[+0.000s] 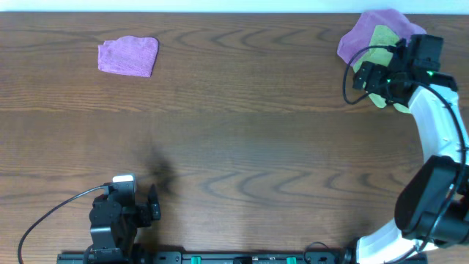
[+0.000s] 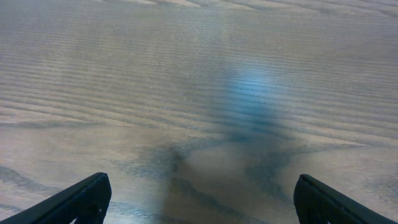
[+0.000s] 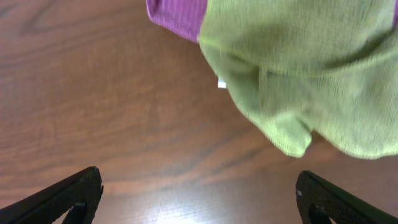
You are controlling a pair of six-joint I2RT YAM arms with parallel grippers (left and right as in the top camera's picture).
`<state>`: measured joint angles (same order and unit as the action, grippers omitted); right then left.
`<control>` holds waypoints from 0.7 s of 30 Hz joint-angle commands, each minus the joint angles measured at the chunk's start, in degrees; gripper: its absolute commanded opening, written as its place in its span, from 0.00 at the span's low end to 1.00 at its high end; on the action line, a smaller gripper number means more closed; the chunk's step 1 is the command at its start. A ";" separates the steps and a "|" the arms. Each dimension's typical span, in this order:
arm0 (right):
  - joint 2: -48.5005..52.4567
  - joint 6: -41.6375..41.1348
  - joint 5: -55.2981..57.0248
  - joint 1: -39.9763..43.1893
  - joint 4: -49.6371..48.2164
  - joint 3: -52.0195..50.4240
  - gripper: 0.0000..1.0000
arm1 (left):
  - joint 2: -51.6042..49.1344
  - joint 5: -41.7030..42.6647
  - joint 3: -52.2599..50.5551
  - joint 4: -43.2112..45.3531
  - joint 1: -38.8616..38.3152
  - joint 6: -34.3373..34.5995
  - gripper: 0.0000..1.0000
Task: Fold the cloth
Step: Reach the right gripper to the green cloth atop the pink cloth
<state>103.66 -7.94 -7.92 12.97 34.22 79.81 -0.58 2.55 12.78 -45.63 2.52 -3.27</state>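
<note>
The lime-green cloth (image 1: 380,42) lies crumpled at the far right of the table, partly on the large purple cloth (image 1: 366,33), and my right arm covers much of it. In the right wrist view the cloth (image 3: 311,74) fills the upper right, with a small white tag (image 3: 221,83) at its left edge. My right gripper (image 3: 199,199) is open and empty, its fingertips apart over bare wood just short of the cloth. My left gripper (image 2: 199,202) is open and empty above bare table, near the front left (image 1: 150,205).
A small folded purple cloth (image 1: 129,56) lies at the far left back. The large purple cloth edge shows in the right wrist view (image 3: 177,15). The wooden table (image 1: 234,139) stretches between the two arms. A black cable (image 1: 44,216) loops by the left arm.
</note>
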 commanded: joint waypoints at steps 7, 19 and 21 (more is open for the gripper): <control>11.74 1.05 4.39 1.73 1.22 10.34 0.98 | 0.35 -1.07 -2.16 -1.99 0.09 -0.85 0.95; 18.93 1.38 7.91 2.34 4.83 26.53 0.88 | 0.35 -1.07 -2.16 -1.99 0.09 -0.85 0.95; 18.95 1.38 7.74 2.32 3.85 27.17 0.88 | 0.35 -1.07 -2.16 -1.99 0.09 -0.85 0.95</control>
<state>122.21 -7.05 -1.23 15.25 38.52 105.43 -0.58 2.55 12.78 -45.63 2.52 -3.27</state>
